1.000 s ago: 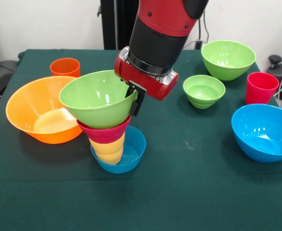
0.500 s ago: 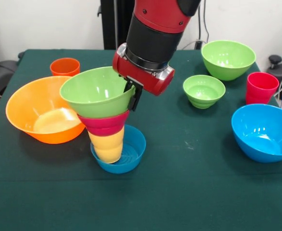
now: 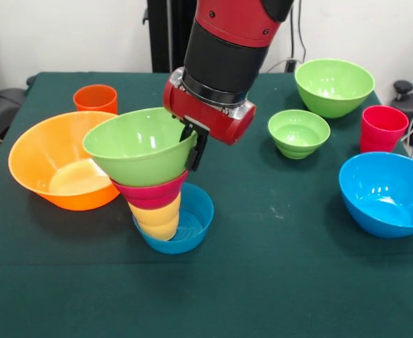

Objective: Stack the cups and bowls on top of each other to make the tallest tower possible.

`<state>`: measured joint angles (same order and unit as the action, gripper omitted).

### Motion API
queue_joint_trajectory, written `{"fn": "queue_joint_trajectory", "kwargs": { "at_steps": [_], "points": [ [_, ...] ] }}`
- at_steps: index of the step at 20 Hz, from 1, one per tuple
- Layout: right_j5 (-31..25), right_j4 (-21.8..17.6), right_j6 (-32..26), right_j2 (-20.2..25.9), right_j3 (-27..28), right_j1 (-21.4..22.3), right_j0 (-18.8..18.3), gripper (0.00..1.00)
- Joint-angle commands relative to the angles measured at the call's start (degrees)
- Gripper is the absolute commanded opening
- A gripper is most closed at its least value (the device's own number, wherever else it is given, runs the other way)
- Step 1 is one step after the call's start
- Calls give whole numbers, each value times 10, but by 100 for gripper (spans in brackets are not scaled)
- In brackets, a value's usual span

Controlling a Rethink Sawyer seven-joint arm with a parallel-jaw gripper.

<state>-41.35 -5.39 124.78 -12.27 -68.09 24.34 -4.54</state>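
The jaws (image 3: 195,144) sit at the rim of the big green bowl (image 3: 139,144), one dark finger showing on the outside of its wall; the other finger is hidden inside the bowl or behind the red wrist, so I cannot tell whether they are clenched on the rim or have let go.

Against half a second ago, the green bowl has come down a little and tipped further toward the orange side, and the stack under it leans with it. A second ago it sat at nearly the same height as now, so the arm seems to be nudging the bowl up and down, seating it, not carrying it away. I judge the tower (image 3: 157,190) is four pieces high and not yet settled.

Directly below the jaws the tower runs green bowl, small red bowl (image 3: 152,193), ribbed yellow cup (image 3: 157,218), small blue bowl (image 3: 188,225) on the worktop (image 3: 283,282). The yellow cup leans, its foot toward one side of the blue bowl.

Away from the jaws on the leaning side lie the wide orange bowl (image 3: 58,165) and orange cup (image 3: 95,98). On the other side stand the small green bowl (image 3: 299,132), second big green bowl (image 3: 334,86), red cup (image 3: 383,128) and big blue bowl (image 3: 388,193), whose edge is cut off.
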Motion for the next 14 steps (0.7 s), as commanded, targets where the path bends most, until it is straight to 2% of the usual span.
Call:
{"fn": "queue_joint_trajectory", "kwargs": {
  "at_steps": [1,13,14],
  "points": [
    [38,-50,-61,61,16,-30,-7,0],
    [12,-36,-64,69,14,-30,-10,0],
    [15,-33,-64,74,11,-29,-14,100]
  ]
}}
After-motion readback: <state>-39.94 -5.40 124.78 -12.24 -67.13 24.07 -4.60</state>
